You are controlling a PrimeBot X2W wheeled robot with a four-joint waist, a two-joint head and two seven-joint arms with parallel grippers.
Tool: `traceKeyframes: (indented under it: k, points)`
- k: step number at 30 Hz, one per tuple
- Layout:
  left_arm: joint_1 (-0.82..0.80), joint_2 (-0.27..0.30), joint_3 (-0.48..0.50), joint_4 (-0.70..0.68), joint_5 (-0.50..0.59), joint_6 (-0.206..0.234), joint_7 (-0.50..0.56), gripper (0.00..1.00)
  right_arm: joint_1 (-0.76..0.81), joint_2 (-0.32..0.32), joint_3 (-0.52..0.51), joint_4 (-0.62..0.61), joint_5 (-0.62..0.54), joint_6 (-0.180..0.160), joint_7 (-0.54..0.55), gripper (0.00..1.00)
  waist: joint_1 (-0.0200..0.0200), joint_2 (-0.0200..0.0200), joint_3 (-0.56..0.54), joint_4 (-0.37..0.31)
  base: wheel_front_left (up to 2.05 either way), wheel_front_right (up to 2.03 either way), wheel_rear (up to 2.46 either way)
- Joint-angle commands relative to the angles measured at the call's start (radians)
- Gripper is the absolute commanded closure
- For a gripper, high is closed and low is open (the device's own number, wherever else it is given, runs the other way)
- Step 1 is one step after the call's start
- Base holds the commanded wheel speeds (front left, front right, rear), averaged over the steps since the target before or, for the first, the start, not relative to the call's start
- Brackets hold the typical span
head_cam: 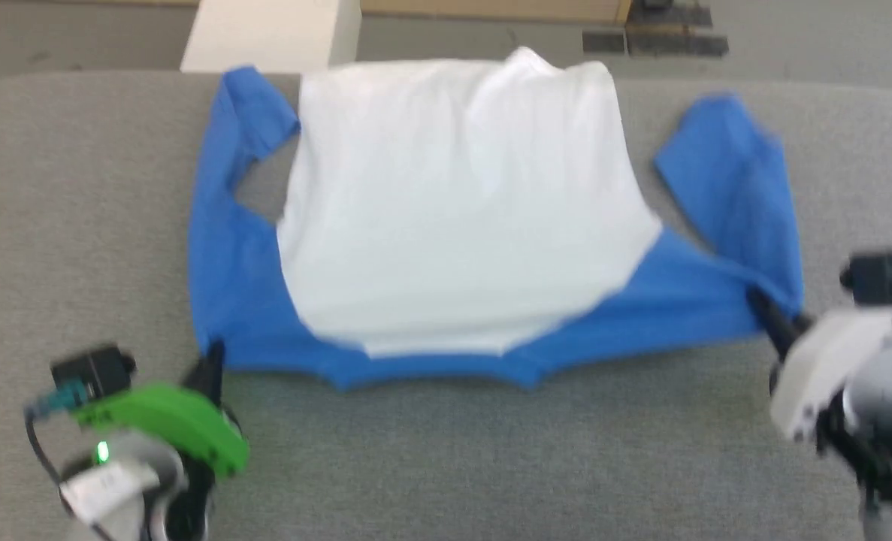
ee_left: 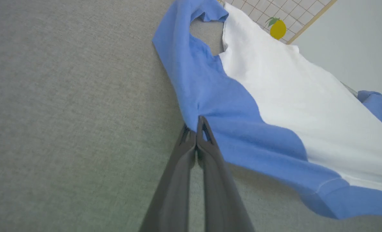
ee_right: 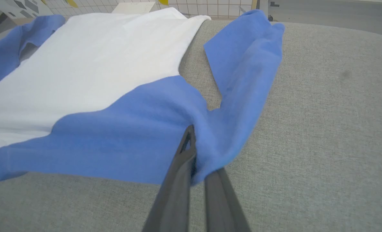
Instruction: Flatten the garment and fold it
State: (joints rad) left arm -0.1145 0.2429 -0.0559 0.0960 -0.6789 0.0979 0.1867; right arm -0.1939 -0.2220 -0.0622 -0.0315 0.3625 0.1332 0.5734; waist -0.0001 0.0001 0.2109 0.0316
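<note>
Head view is soft with blur throughout. The garment (head_cam: 453,210) has smeared edges, and any chest print is unreadable. At 7 o'clock the left gripper (head_cam: 213,359) has its body cut off by the bottom edge, its tips lost against the blue corner. At 4 o'clock the right gripper (head_cam: 760,302) is cut by the right and bottom edges, its tips buried in blue cloth. The desk (head_cam: 77,225) runs off three sides.

Left wrist view: garment cut off at 3 o'clock. A small yellow shape (ee_left: 277,29) at 1 o'clock is a lemon with green leaves.

Right wrist view: one of the fingers (ee_right: 218,193) has its tip hidden under the blue fold. Garment cut off at 9 o'clock.
</note>
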Motion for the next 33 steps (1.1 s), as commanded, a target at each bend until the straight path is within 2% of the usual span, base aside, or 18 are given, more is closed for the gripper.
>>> traceKeyframes:
  k: [1, 6, 14, 20, 26, 27, 28, 29, 33]
  points:
    - [0.044, 0.006, 0.009, -0.017, -0.007, 0.02, 0.005, 1.0, 0.043, 0.016, -0.035, -0.033, -0.017, -0.002, 0.011, 1.0, 0.0001, -0.0001, -0.042, 0.019, 0.0, 0.0, 0.0]
    - [0.172, 0.002, -0.001, -0.082, 0.009, 0.061, 0.019, 1.0, 0.217, 0.116, -0.11, -0.163, -0.067, -0.002, 0.086, 1.0, 0.0001, -0.0001, -0.062, 0.025, 0.0, 0.0, 0.0]
    - [0.304, 0.021, -0.025, -0.148, 0.029, 0.103, 0.078, 1.0, 0.391, 0.167, -0.174, -0.287, -0.156, -0.002, 0.202, 1.0, 0.0001, -0.0001, -0.077, 0.016, 0.0, 0.0, 0.0]
    - [0.323, 0.028, -0.064, -0.117, 0.055, 0.102, 0.093, 1.0, 0.45, 0.171, -0.171, -0.222, -0.158, -0.002, 0.218, 1.0, 0.0001, -0.0001, -0.073, 0.02, 0.0, 0.0, 0.0]
    - [0.282, 0.003, -0.112, -0.038, 0.067, 0.063, 0.06, 1.0, 0.439, 0.171, -0.121, -0.045, -0.134, -0.002, 0.092, 1.0, 0.0001, -0.0001, -0.067, 0.019, 0.0, 0.0, 0.0]
    - [0.275, -0.002, -0.117, -0.024, 0.069, 0.059, 0.051, 0.65, 0.432, 0.172, -0.116, -0.017, -0.132, -0.002, 0.07, 1.0, 0.0001, -0.0001, -0.067, 0.018, 0.0, 0.0, 0.0]
    - [0.271, -0.007, -0.12, -0.015, 0.07, 0.058, 0.044, 0.13, 0.427, 0.172, -0.11, 0.0, -0.129, -0.002, 0.052, 0.61, 0.0001, -0.0001, -0.067, 0.018, 0.0, 0.0, 0.0]
    - [0.267, -0.012, -0.123, -0.005, 0.068, 0.055, 0.039, 0.0, 0.422, 0.172, -0.105, 0.016, -0.124, -0.002, 0.03, 0.0, 0.0001, -0.0001, -0.068, 0.018, 0.0, 0.0, 0.0]
    - [0.272, -0.022, -0.107, 0.0, 0.046, 0.045, 0.01, 0.0, 0.421, 0.172, -0.121, 0.023, -0.111, -0.002, -0.032, 0.0, 0.0001, -0.0001, -0.08, 0.02, 0.0, 0.0, 0.0]
